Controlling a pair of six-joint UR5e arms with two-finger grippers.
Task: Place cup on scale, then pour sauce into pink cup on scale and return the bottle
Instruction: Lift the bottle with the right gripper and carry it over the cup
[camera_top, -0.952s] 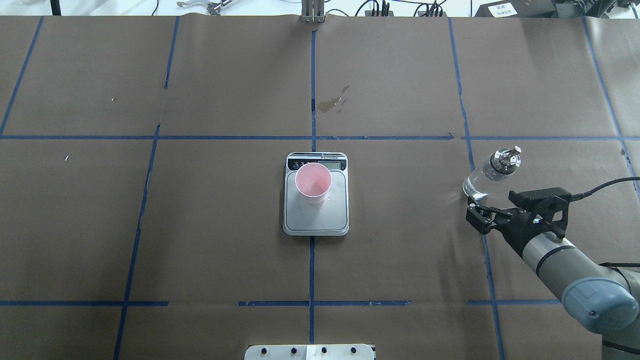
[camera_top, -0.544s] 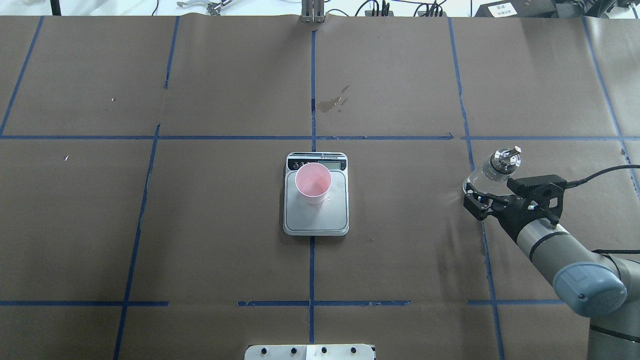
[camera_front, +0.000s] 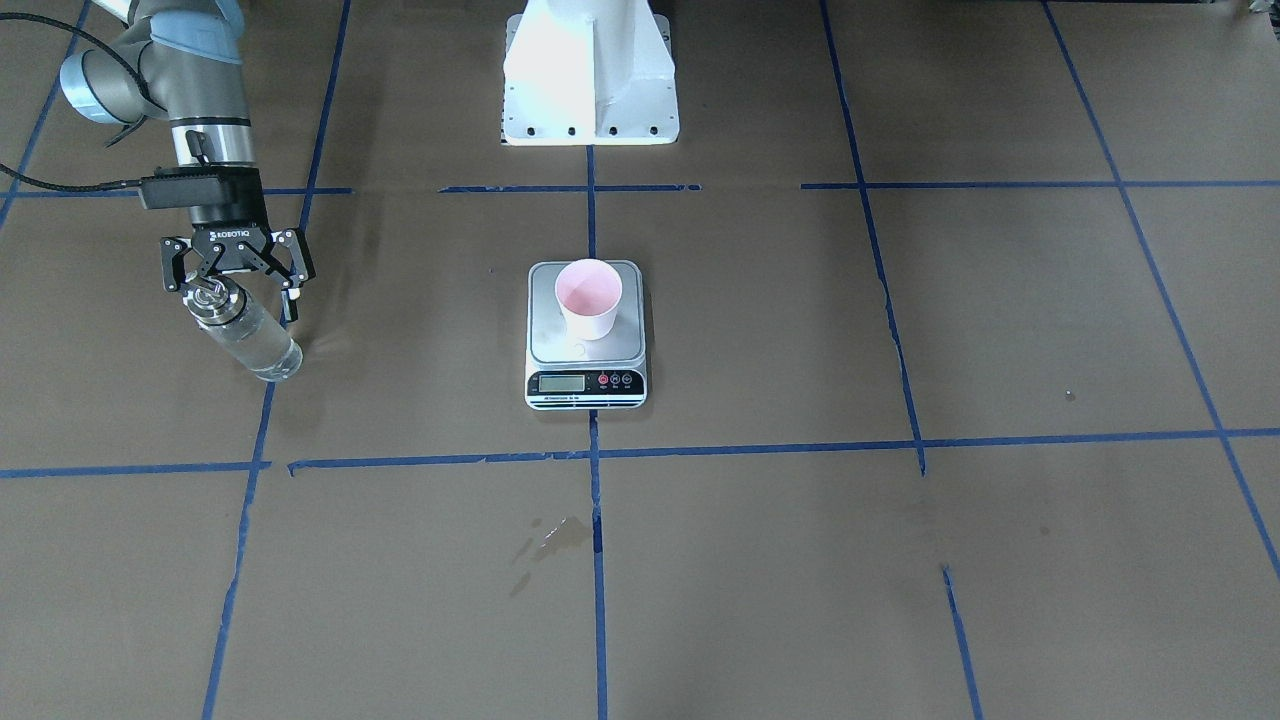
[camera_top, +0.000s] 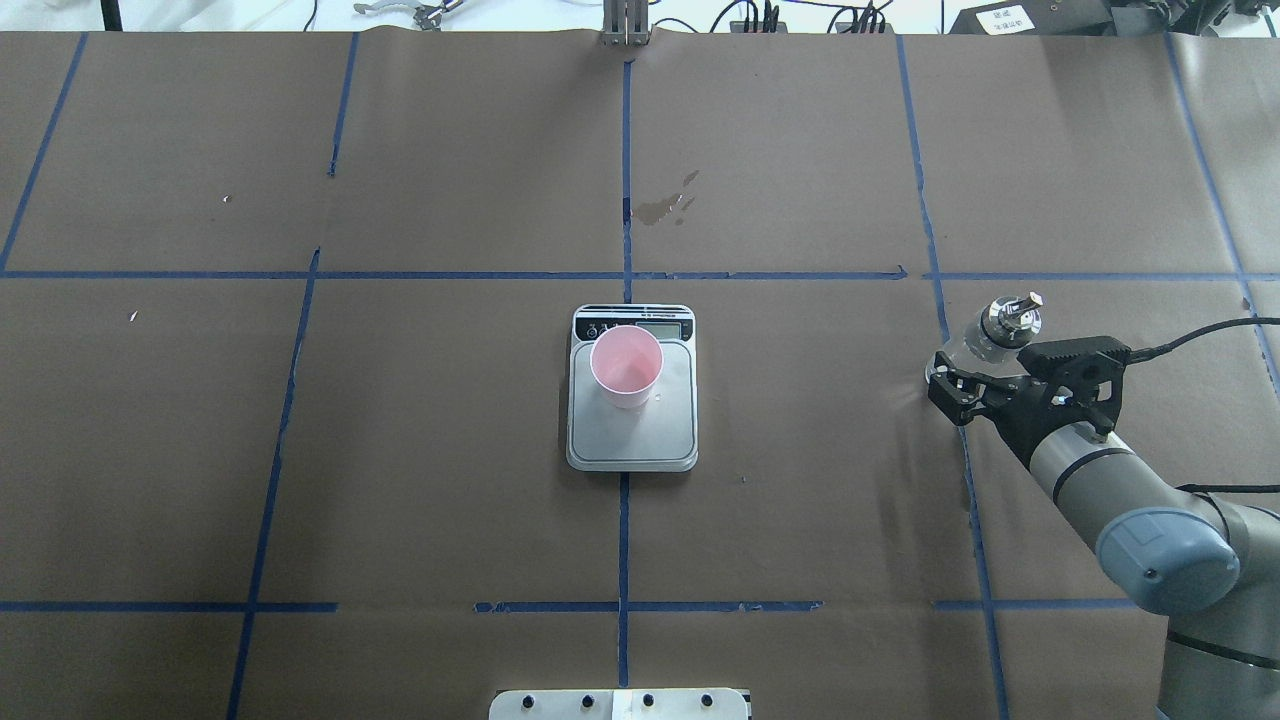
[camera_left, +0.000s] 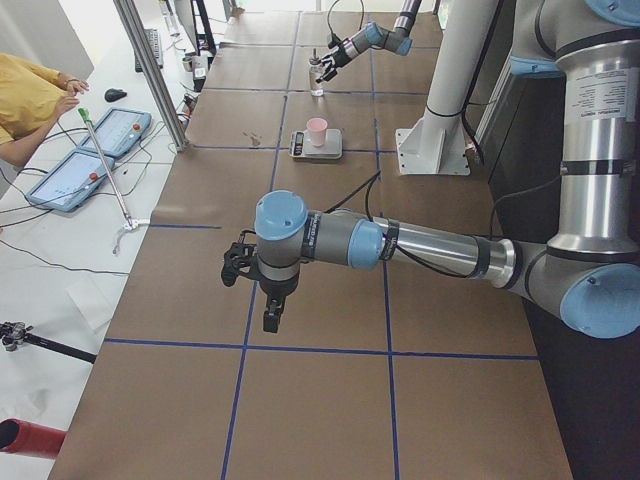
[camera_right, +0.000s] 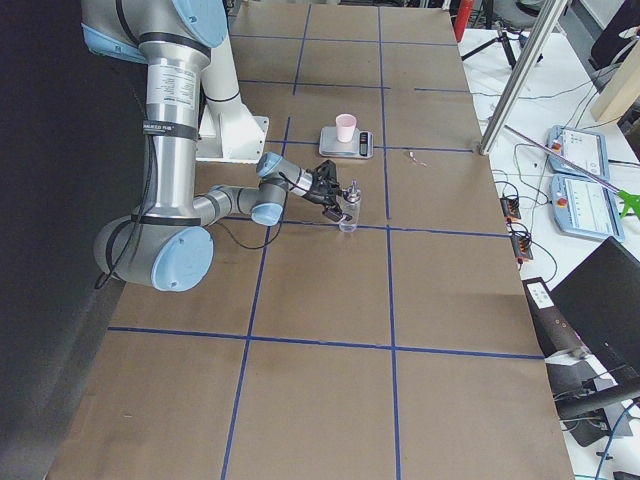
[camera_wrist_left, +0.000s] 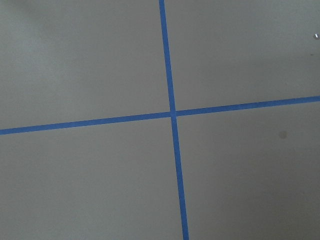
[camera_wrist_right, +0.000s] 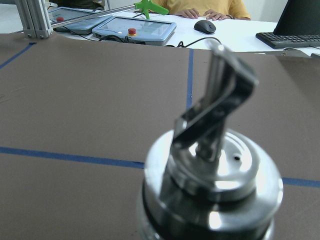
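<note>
The clear glass bottle (camera_top: 1010, 322) with a silver collar and spout stands upright at the table's right side, clear liquid (camera_front: 255, 345) in it. My right gripper (camera_top: 960, 382) is open and level with the bottle's body, one finger on either side, not closed on it. The right wrist view shows the spout (camera_wrist_right: 210, 175) very close. The pink cup (camera_top: 626, 365) stands upright on the scale (camera_top: 640, 440) at the table's middle. My left gripper (camera_left: 238, 268) shows only in the exterior left view, above bare paper; it is open.
Brown paper with blue tape lines covers the table. A wet stain (camera_top: 665, 208) lies beyond the scale. The robot's white base (camera_front: 590, 70) stands at the near edge. Tablets and a mouse (camera_wrist_right: 205, 26) lie past the table's end.
My right gripper has moved forward to the bottle, and its open fingers now stand astride the body. The bottle, cup and scale have not moved.
</note>
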